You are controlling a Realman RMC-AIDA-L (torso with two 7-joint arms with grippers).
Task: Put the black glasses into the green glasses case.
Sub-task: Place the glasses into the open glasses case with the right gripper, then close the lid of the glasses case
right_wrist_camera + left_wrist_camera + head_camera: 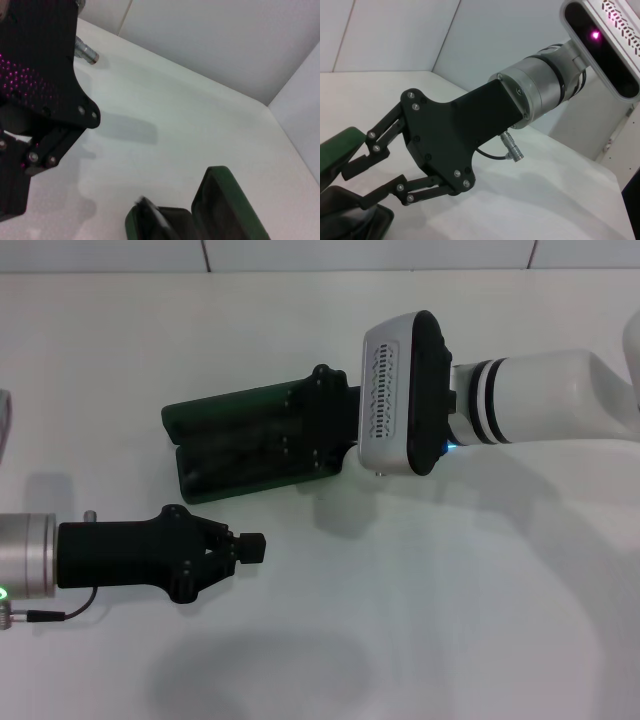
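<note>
The green glasses case (pixel 190 416) lies open on the white table, left of centre in the head view. My right gripper (pixel 250 440) reaches over its dark inside. In the left wrist view that right gripper (pixel 362 185) is open, one finger by the green lid (pixel 340 142) and the other over the case's lower half (pixel 350 222). The black glasses do not stand out; they are hidden under the gripper or lost against the dark lining. My left gripper (pixel 252 548) hovers nearer the front, left of centre, shut on nothing. The right wrist view shows the case (pixel 225 200) with its lid standing up.
White walls close the table at the back. A grey object (pixel 4 420) pokes in at the head view's left edge. Bare white table (pixel 450 620) lies at the front and right.
</note>
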